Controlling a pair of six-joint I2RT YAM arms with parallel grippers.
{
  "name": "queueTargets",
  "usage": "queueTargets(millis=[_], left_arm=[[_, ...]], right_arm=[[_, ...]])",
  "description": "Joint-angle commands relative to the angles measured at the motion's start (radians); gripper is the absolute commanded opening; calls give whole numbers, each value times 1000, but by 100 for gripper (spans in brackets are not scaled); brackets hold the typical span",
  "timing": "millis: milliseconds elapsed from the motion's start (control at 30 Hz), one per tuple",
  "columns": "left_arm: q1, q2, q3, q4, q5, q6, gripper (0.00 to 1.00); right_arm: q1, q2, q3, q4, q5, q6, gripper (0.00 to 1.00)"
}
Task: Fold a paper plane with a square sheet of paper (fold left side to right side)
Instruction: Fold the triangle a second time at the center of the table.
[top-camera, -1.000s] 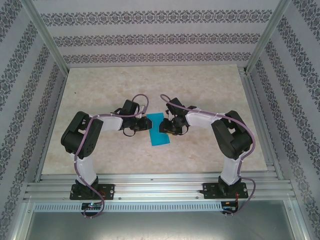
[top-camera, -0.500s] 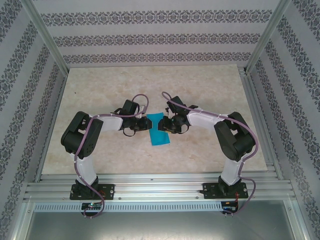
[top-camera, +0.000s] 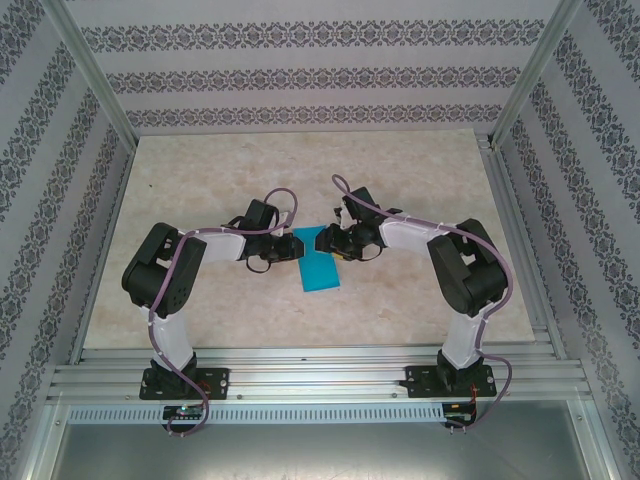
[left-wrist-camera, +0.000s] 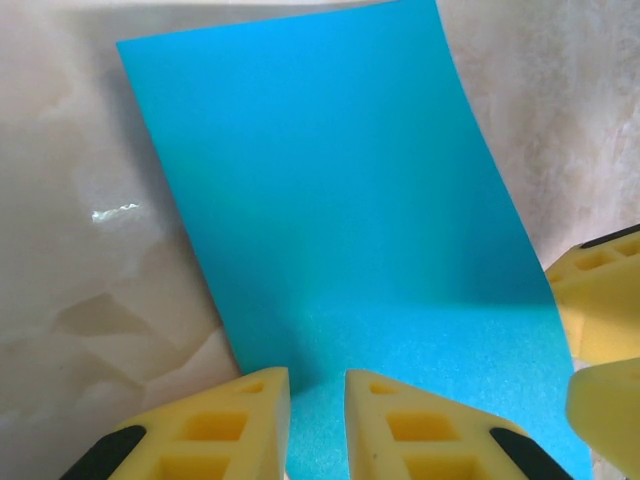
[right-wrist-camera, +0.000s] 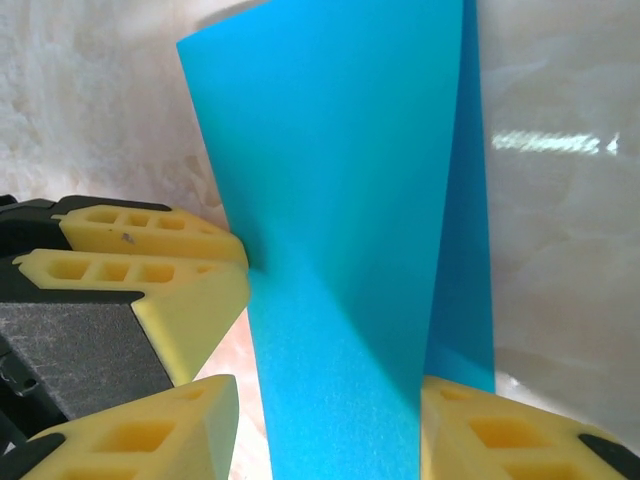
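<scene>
The square sheet of paper (top-camera: 319, 262) lies folded into a narrow cyan-blue strip at the middle of the table. In the left wrist view the paper (left-wrist-camera: 340, 220) bows up off the table, and my left gripper (left-wrist-camera: 318, 405) rests its tips on the near edge with a narrow gap between them. My left gripper (top-camera: 284, 249) sits at the strip's left side. My right gripper (top-camera: 336, 241) is at the far right corner. In the right wrist view the paper's upper layer (right-wrist-camera: 340, 230) rises off the lower one and passes between the fingers of my open right gripper (right-wrist-camera: 330, 425).
Marble-patterned table (top-camera: 200, 190) with aluminium rails (top-camera: 320, 370) along the near edge and patterned walls around. The left gripper's yellow fingers (right-wrist-camera: 150, 250) show close beside the paper in the right wrist view.
The right gripper has opened wider and shifted slightly toward the far end of the strip. The left arm and the paper's place on the table are unchanged.
</scene>
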Motion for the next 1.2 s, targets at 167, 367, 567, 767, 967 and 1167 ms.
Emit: queueTargets(millis=[167,367,567,767,967,1167], left_arm=[[-1,-97,-39,-11,-30,52,31],[-14,-281,-102,6,-53,115,41],[-160,-427,-161,-66,-161,230,49],[-311,-457,-196,-66,-275,240,53],[-389,-366,-133,-110,-364,260,57],[-449,-280,-61,-130,-439,272,60]], right_arm=[[-3,1,-52,4,-32,69,38],[-3,-10,-53,-19,-15,97,28],[-4,-39,-51,-21,-18,159,24],[-7,-29,-27,-68,-38,188,18],[-8,-30,-3,-104,-39,193,15],[-7,-33,18,-138,-38,190,11]])
